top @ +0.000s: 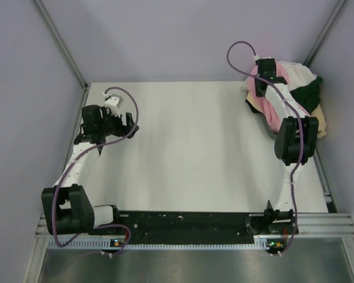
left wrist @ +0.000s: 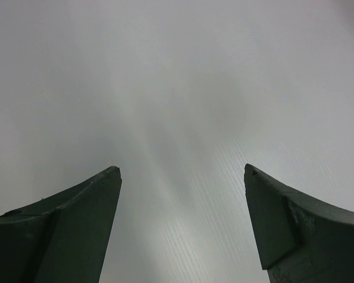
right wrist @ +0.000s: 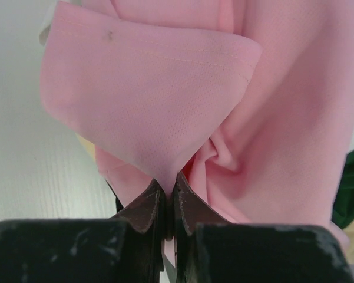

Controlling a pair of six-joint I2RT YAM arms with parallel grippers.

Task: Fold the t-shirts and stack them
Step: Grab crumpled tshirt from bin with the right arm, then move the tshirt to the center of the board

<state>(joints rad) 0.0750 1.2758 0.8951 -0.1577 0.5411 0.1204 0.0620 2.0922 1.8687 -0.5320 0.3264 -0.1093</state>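
Note:
A heap of t-shirts lies at the table's far right corner: the light pink one (top: 270, 112) on the near left, the white one (top: 295, 73) at the back, the dark green one (top: 307, 94) to the right and the pale tan one (top: 320, 121) at the right edge. My right gripper (top: 263, 88) is shut on a fold of the pink shirt (right wrist: 165, 100); the cloth is pinched between its fingertips (right wrist: 169, 184). A bit of green shows at the right of the right wrist view (right wrist: 350, 188). My left gripper (top: 125, 121) is open and empty over bare table at the left (left wrist: 182, 171).
The white table (top: 194, 147) is enclosed by pale lavender walls on the left, back and right. The heap presses against the right wall. A black rail with the arm bases runs along the near edge (top: 188, 223).

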